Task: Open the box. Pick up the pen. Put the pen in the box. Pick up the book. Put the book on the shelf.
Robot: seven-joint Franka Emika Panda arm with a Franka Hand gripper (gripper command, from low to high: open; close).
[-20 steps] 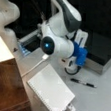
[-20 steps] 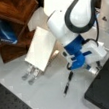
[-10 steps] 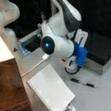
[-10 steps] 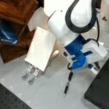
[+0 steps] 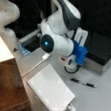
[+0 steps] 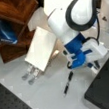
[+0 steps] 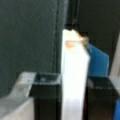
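Observation:
The box (image 5: pixel 101 48) lies with its black lid flat, at a front view's right; its dark lid also shows low right (image 6: pixel 104 88). In the wrist view my gripper (image 7: pixel 73 77) has its black fingers (image 7: pixel 47 95) pressed on either side of a pale upright strip at the box's edge, with the dark lid beside it. In a front view the gripper (image 6: pixel 95 65) sits at the box's near edge. The black pen (image 5: pixel 83 83) (image 6: pixel 68 82) lies on the table beside the arm. The white spiral book (image 5: pixel 50 91) (image 6: pixel 41 48) rests next to the brown shelf (image 5: pixel 6 87) (image 6: pixel 13 12).
A grey tray with a blue edge (image 5: pixel 28 43) stands behind the arm. A white cable (image 5: pixel 37 64) runs across the table toward the book. Perforated metal strips (image 6: pixel 30 72) stick out from under the book's end.

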